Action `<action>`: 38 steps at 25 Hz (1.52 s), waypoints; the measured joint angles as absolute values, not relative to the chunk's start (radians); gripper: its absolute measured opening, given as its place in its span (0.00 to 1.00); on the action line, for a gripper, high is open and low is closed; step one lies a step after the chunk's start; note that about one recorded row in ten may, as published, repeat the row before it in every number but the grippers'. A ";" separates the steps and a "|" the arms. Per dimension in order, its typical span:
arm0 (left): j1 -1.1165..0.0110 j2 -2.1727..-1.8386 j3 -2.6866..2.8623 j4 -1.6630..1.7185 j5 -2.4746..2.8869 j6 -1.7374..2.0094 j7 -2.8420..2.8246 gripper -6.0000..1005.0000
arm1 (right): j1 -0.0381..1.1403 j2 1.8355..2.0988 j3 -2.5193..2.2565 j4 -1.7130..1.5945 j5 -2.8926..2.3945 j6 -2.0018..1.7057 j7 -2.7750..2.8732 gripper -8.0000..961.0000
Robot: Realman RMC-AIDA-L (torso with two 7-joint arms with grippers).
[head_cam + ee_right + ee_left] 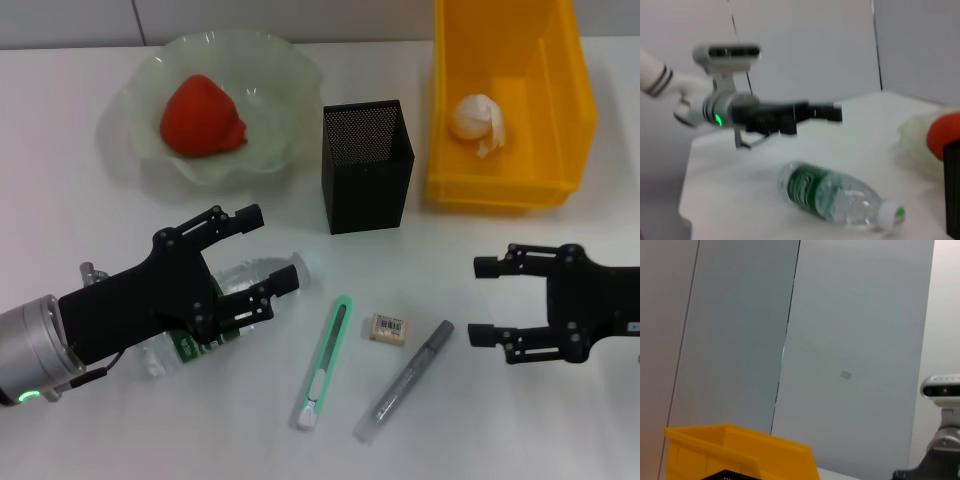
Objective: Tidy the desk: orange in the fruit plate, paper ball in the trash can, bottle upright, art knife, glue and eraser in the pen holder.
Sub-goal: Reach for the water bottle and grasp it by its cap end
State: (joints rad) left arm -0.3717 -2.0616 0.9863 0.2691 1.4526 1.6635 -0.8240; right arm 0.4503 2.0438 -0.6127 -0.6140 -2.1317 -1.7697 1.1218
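Note:
The bottle [248,276] lies on its side on the white desk, partly under my left gripper [272,248], which hovers open above it. In the right wrist view the bottle [835,196] lies flat with the left gripper [826,112] above and behind it. The orange [203,117] sits in the fruit plate [285,70]. Inside the yellow trash can [510,185] rests the paper ball [479,122]. The art knife [325,362], eraser [388,328] and glue [405,382] lie in front of the black pen holder [366,165]. My right gripper [482,300] is open, right of the glue.
The left wrist view shows the yellow trash can [740,450], the pen holder's rim [726,474] and my right arm [942,390] against grey wall panels. The orange [945,134] and fruit plate [917,145] show at the edge of the right wrist view.

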 joint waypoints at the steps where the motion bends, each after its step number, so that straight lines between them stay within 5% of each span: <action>1: -0.372 -2.062 0.986 0.272 1.453 1.663 -0.826 0.81 | 0.450 2.047 -0.619 -0.617 -2.137 -1.754 1.118 0.83; 14: -0.387 -2.062 0.987 0.537 1.574 1.537 -1.172 0.80 | 0.449 2.060 -0.621 -0.615 -2.140 -1.717 1.100 0.83; 38: -0.684 -2.072 1.240 1.087 2.257 1.538 -2.056 0.79 | 0.448 2.062 -0.621 -0.614 -2.142 -1.694 1.100 0.83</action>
